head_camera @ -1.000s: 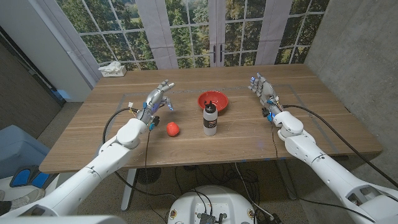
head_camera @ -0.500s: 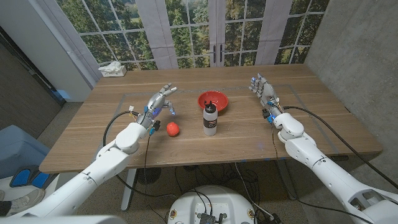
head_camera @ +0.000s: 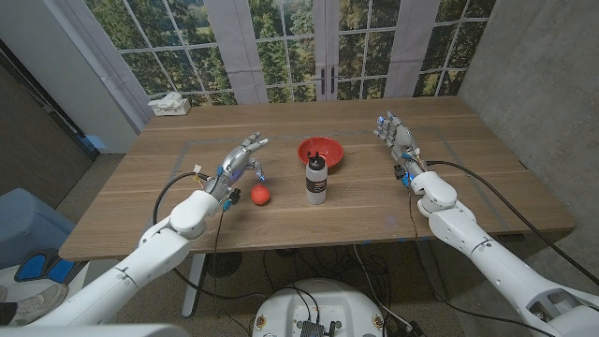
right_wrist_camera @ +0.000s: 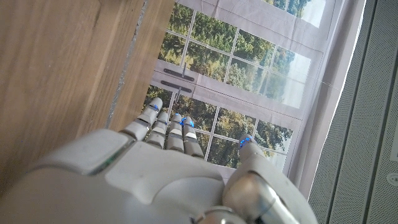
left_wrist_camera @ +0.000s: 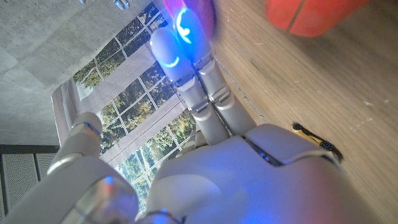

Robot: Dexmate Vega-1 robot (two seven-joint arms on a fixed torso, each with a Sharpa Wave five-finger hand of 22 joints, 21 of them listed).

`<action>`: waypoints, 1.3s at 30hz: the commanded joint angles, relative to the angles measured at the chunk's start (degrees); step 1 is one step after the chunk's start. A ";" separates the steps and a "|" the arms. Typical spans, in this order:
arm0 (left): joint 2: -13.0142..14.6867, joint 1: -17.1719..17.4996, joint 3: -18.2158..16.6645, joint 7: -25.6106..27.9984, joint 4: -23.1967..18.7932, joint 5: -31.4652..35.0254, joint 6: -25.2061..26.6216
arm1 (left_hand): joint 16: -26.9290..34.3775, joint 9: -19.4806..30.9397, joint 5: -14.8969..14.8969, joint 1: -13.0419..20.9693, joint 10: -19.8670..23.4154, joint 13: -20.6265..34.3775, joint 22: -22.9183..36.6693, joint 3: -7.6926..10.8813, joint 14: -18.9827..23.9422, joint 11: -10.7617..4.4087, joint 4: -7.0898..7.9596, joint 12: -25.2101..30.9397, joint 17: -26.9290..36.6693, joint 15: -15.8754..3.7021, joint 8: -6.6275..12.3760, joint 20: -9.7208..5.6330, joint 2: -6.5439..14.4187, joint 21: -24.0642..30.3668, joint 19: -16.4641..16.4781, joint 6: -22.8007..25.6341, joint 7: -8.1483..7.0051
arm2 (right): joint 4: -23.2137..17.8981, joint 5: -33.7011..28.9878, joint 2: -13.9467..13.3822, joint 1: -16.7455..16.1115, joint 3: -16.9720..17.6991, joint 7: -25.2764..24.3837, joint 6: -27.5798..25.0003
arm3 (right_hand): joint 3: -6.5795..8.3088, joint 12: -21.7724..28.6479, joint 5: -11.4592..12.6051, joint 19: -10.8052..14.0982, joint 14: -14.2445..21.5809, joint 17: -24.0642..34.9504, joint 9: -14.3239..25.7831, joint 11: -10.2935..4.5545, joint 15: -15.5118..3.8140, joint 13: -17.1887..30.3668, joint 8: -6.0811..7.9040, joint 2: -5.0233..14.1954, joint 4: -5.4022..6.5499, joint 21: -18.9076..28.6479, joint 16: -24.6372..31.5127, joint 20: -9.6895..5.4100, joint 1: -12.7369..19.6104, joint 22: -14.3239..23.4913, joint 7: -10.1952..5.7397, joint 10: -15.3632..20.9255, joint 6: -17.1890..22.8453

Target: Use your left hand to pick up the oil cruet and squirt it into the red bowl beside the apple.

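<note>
The oil cruet (head_camera: 317,180), a white bottle with a black cap and dark label band, stands upright mid-table. Just behind it sits the red bowl (head_camera: 321,151). The red apple (head_camera: 260,194) lies to the cruet's left. My left hand (head_camera: 239,160) hovers just behind and left of the apple, fingers spread and holding nothing; in the left wrist view its fingers (left_wrist_camera: 186,68) reach past the apple (left_wrist_camera: 298,15). My right hand (head_camera: 395,134) stands at the table's right side, fingers extended, empty, well apart from the bowl.
A white tissue box (head_camera: 169,104) sits at the table's far left corner. The wooden table (head_camera: 487,178) is bare around my right arm. Windows stand behind the far edge.
My left hand has drifted nearer and slightly right, closing on the apple. The right hand has barely moved.
</note>
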 commanded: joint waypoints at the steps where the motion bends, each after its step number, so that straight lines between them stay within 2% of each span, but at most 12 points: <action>1: 1.03 1.73 0.06 -0.92 -1.46 0.10 -0.22 | 0.19 0.10 0.05 0.59 -0.05 0.26 -0.02 -0.35 -0.14 0.04 -0.03 -0.08 0.15 -0.14 0.11 0.05 -0.01 0.21 -0.14 -0.46 1.79 | -1.24 -0.61 -0.04 -0.98 -0.18 -0.80 0.31 | -0.14 0.19 0.18 0.61 0.36 -0.06 0.35 0.17 0.03 0.15 0.32 0.17 0.07 -0.09 0.09 -0.27 -0.33 0.31 0.31 0.47 0.47; 9: 1.26 1.83 0.24 -1.81 -1.67 0.24 -0.80 | 0.16 0.10 0.07 0.76 0.05 0.25 -0.22 -0.50 -0.14 -0.27 -0.04 -0.02 0.07 -0.14 0.09 0.03 0.07 0.29 -0.24 -0.96 1.77 | -2.32 -0.43 -0.18 -2.47 0.25 -1.56 0.78 | -0.16 0.19 0.19 0.69 0.39 -0.13 0.34 0.21 0.02 0.15 0.33 0.17 0.04 -0.26 0.11 -0.26 -0.39 0.32 0.32 0.50 0.51; 15: 1.51 0.43 1.28 -3.98 -0.90 0.49 -0.76 | 0.23 0.11 0.08 0.99 0.27 0.25 -0.30 -0.50 -0.08 -0.66 -0.06 0.06 0.11 -0.16 0.12 0.02 0.22 0.33 -0.36 -1.26 1.71 | -3.14 -0.36 -0.33 -3.74 0.63 -2.08 1.42 | -0.18 0.18 0.19 0.75 0.37 -0.17 0.34 0.20 0.06 0.15 0.32 0.18 0.02 -0.38 0.10 -0.23 -0.42 0.32 0.34 0.51 0.51; 17: 1.50 -0.13 1.62 -4.66 -0.56 0.62 -0.95 | 0.08 0.12 0.08 1.21 0.32 0.24 -0.32 -0.46 -0.28 -1.25 -0.13 0.07 -0.05 -0.18 0.36 0.02 0.28 0.40 -0.34 -0.78 1.75 | -3.47 -0.24 -0.55 -4.24 0.83 -2.08 1.61 | -0.19 0.18 0.19 0.76 0.37 -0.20 0.34 0.21 0.11 0.15 0.32 0.19 0.01 -0.46 0.09 -0.21 -0.44 0.32 0.35 0.50 0.51; 22: 2.19 -0.93 2.27 -5.71 -0.79 1.93 -1.14 | 0.00 0.10 0.04 2.55 0.51 0.23 -0.43 -0.25 -0.39 -2.82 -0.52 0.10 -0.23 -0.20 1.43 0.01 0.23 0.51 -0.69 2.57 0.68 | -4.69 -0.22 -0.78 -6.02 1.59 -3.16 2.54 | -0.21 0.17 0.20 0.83 0.39 -0.24 0.34 0.13 0.12 0.14 0.31 0.20 0.00 -0.58 0.10 -0.22 -0.49 0.32 0.31 0.52 0.50; 28: 2.71 -1.72 2.98 -6.60 -0.87 3.29 -1.31 | 0.36 0.09 -0.02 4.49 1.15 0.23 -0.63 0.01 -0.31 -4.35 -1.04 0.29 -0.04 -0.24 1.71 -0.02 -0.10 0.57 -0.89 4.50 0.21 | -4.97 -0.56 -0.83 -6.88 1.91 -3.62 3.36 | -0.23 0.16 0.20 0.92 0.43 -0.29 0.34 0.13 0.15 0.14 0.32 0.21 -0.02 -0.71 0.12 -0.20 -0.53 0.33 0.29 0.51 0.54; 29: 2.82 -1.83 3.09 -6.73 -0.95 3.50 -1.26 | 0.55 0.09 -0.07 5.35 1.62 0.23 -0.70 0.02 -0.38 -4.86 -1.15 0.41 0.07 -0.24 1.76 -0.01 -0.32 0.60 -0.96 5.23 -0.49 | -4.97 -0.39 -0.83 -6.94 1.98 -3.48 3.44 | -0.24 0.17 0.20 0.92 0.45 -0.30 0.34 0.16 0.17 0.14 0.32 0.21 -0.02 -0.73 0.13 -0.21 -0.54 0.33 0.30 0.53 0.54; 33: 3.11 -2.08 3.38 -6.58 -1.26 4.76 -1.16 | 0.97 0.09 -0.21 6.65 2.01 0.22 -0.82 -0.13 -0.39 -5.70 -1.28 0.44 0.35 -0.24 1.92 0.01 -0.76 0.67 -1.03 6.54 -1.53 | -5.19 -0.65 -0.96 -7.27 2.14 -3.66 3.75 | -0.26 0.17 0.20 0.97 0.48 -0.33 0.34 0.20 0.31 0.14 0.32 0.19 -0.03 -0.82 0.14 -0.13 -0.58 0.33 0.30 0.54 0.55; 34: 3.18 -2.15 3.46 -6.55 -1.30 5.09 -1.16 | 1.21 0.11 -0.35 8.17 2.16 0.22 -0.98 -0.32 -0.57 -6.91 -1.32 0.35 0.43 -0.25 1.87 0.02 -0.97 0.68 -1.26 7.47 -3.75 | -5.34 -0.53 -0.93 -7.43 2.24 -3.78 3.77 | -0.27 0.17 0.20 0.98 0.46 -0.34 0.34 0.21 0.19 0.14 0.33 0.18 -0.03 -0.84 0.13 -0.13 -0.60 0.33 0.30 0.55 0.56; 35: 3.35 -2.28 3.58 -6.76 -1.36 5.36 -1.11 | 1.30 0.13 -0.46 9.07 2.37 0.22 -1.06 -0.55 -0.73 -7.55 -1.40 0.34 0.44 -0.26 1.99 0.02 -1.17 0.71 -1.38 8.30 -5.12 | -5.46 -0.48 -0.95 -7.60 2.33 -3.85 3.84 | -0.28 0.17 0.20 0.98 0.47 -0.34 0.34 0.20 0.22 0.14 0.32 0.18 -0.03 -0.87 0.14 -0.13 -0.61 0.33 0.31 0.55 0.56; 37: 3.54 -2.56 3.81 -6.97 -1.62 5.85 -0.82 | 1.26 0.15 -0.60 10.23 2.69 0.22 -1.25 -0.91 -0.97 -8.36 -1.47 0.35 0.29 -0.27 2.11 0.02 -1.36 0.67 -1.59 9.20 -6.31 | -5.71 -0.60 -1.08 -7.93 2.45 -4.03 3.96 | -0.30 0.17 0.20 0.98 0.46 -0.36 0.34 0.31 0.18 0.14 0.32 0.17 -0.03 -0.94 0.13 -0.08 -0.64 0.33 0.30 0.57 0.55; 39: 3.83 -2.90 4.11 -7.59 -1.85 6.07 -0.43 | 1.38 0.16 -0.68 11.10 3.22 0.22 -1.33 -1.19 -0.94 -8.88 -1.54 0.46 0.32 -0.28 2.12 0.02 -1.48 0.69 -1.68 9.61 -6.72 | -6.01 -0.55 -1.13 -8.35 2.62 -4.24 4.08 | -0.31 0.16 0.20 1.01 0.51 -0.38 0.34 0.28 0.26 0.14 0.33 0.16 -0.03 -0.98 0.15 -0.11 -0.66 0.33 0.34 0.55 0.58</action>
